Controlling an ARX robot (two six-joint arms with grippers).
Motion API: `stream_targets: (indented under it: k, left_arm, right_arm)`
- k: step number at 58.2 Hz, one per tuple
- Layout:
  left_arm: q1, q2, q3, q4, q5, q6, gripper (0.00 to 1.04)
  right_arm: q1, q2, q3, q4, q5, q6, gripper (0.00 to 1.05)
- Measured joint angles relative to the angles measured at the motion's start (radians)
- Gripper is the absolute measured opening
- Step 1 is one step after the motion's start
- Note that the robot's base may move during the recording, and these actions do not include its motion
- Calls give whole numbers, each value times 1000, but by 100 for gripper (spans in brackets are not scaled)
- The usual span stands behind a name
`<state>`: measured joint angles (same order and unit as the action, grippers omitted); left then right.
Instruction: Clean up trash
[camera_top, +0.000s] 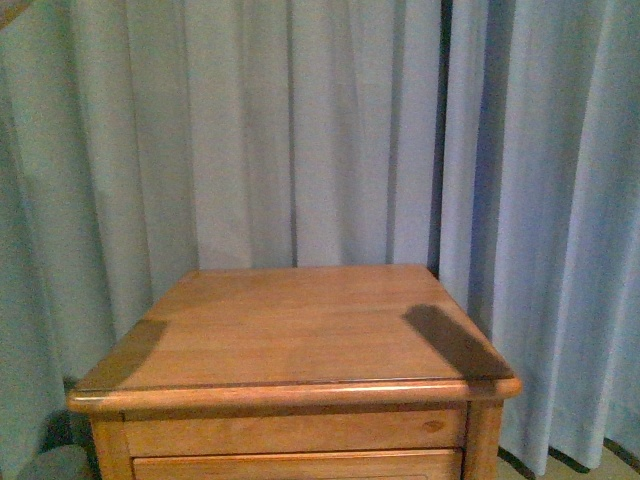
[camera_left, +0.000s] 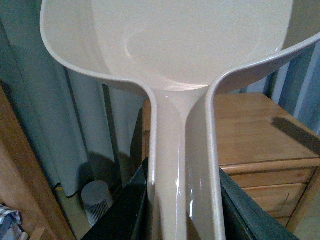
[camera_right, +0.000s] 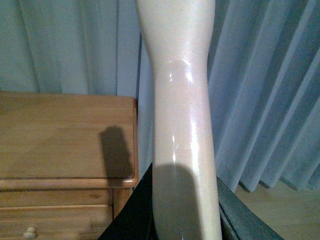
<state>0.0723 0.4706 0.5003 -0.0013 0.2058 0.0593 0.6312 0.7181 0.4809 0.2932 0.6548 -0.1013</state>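
Beige dustpan (camera_left: 180, 45) in left fingers' (camera_left: 120, 210) grip, beige handle (camera_right: 182, 125) in right fingers' (camera_right: 132, 212); cabinet (camera_top: 300, 330) beyond.

Beige dustpan (camera_left: 175, 45), wood cabinet (camera_top: 300, 330) w/ drawers, blue curtains (camera_top: 250, 130) behind.

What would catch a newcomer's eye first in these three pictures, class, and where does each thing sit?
The pale beige dustpan fills the left wrist view, its handle clamped in the left pincer. A matching beige handle is gripped in the right pincer. Ahead of the robot stands a wooden cabinet before blue-grey curtains.
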Motion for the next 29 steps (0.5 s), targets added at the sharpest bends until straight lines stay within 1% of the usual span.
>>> stream_targets:
  k: [29]
  left_arm:
    - [0,1,-2,1,-10,0,28]
  right_arm:
    - [3,2,-4,2,-2,3,19]
